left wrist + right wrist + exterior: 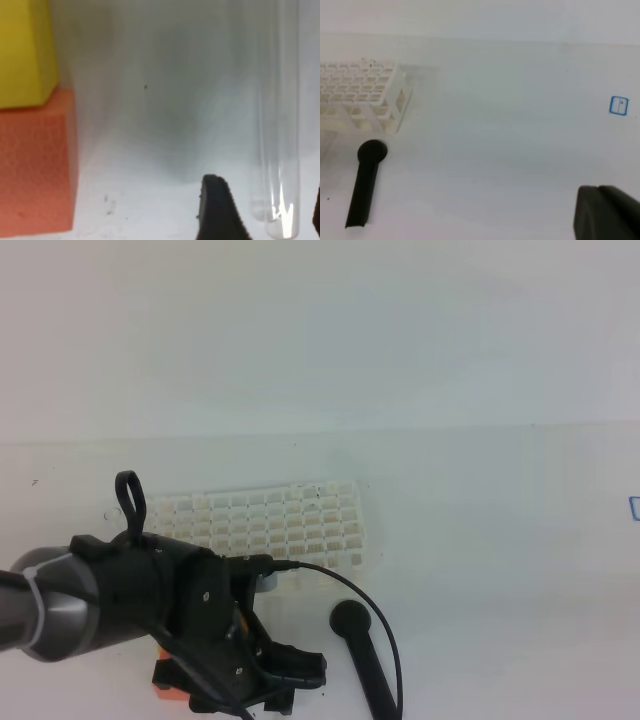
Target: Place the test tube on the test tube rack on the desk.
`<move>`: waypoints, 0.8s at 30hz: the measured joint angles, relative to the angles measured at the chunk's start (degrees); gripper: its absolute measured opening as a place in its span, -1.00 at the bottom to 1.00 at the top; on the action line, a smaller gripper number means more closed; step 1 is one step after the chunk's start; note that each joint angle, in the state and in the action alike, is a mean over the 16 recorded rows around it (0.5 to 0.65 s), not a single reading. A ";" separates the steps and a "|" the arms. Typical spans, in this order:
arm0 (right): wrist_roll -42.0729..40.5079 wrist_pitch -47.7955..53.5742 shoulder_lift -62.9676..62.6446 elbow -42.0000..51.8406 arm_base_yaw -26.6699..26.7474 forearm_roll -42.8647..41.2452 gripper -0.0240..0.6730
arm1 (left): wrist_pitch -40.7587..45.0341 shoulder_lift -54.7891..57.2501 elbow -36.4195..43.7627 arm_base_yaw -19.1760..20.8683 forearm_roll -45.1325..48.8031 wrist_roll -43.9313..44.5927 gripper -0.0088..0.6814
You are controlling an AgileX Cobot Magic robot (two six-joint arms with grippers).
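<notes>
while the left end effector (265,210) stands open on the desk (165,125), test tube (280,150) between its fingertips, ungripped

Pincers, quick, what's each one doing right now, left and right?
Left pincer: open, jaws on either side of the test tube, not yet closed on it.
Right pincer: shut, holding nothing.

The test tube (280,150) lies flat on the white worktop (480,540), clear glass, rounded end at six o'clock. The white lattice test tube rack (265,520) stands mid-worktop, its holes empty.
</notes>
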 joint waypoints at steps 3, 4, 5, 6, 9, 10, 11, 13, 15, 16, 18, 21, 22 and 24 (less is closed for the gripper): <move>-0.02 0.00 0.00 0.00 0.00 0.00 -0.94 | -0.13 0.00 0.00 0.00 -0.43 -0.09 0.13; -0.02 0.00 0.00 0.00 0.00 0.00 -0.94 | -0.18 0.00 0.01 0.00 -0.60 -0.11 0.13; -0.03 0.00 0.00 0.00 0.00 0.00 -0.94 | -0.22 0.00 0.00 0.00 -0.74 -0.14 0.13; -0.03 0.00 0.00 0.00 0.00 0.00 -0.94 | -0.27 0.00 0.00 0.00 -0.90 -0.17 0.13; -0.03 0.00 0.00 0.00 0.00 0.02 -0.94 | -0.40 0.00 0.00 0.00 -1.37 -0.22 0.13; -0.03 0.00 0.00 0.00 0.00 0.03 -0.94 | -0.45 0.00 0.01 0.00 -1.54 -0.23 0.13; -0.03 0.00 0.00 0.00 0.00 0.03 -0.94 | -0.52 0.00 0.02 0.00 -1.70 -0.24 0.13; -0.03 0.00 0.00 0.00 0.00 0.05 -0.94 | -0.74 0.00 0.02 0.00 -2.00 -0.24 0.13; -0.03 0.00 0.00 0.00 0.00 0.06 -0.94 | -0.96 0.00 0.02 0.00 -2.22 -0.24 0.13; -0.03 0.00 0.00 0.00 0.00 0.07 -0.94 | -1.06 0.00 0.02 0.00 -2.25 -0.24 0.13; -0.03 0.00 0.00 0.00 0.00 0.08 -0.94 | -1.24 0.00 0.02 0.00 -2.28 -0.24 0.13; -0.03 0.00 0.00 0.00 0.00 0.11 -0.94 | -1.54 0.15 0.03 0.00 -2.28 -0.24 0.12; -0.03 0.00 0.00 0.00 0.00 0.12 -0.94 | -1.63 0.29 0.04 0.00 -2.29 -0.24 0.12; -0.03 0.00 0.00 0.00 0.00 0.13 -0.94 | -1.75 0.67 0.02 0.00 -2.28 -0.24 0.12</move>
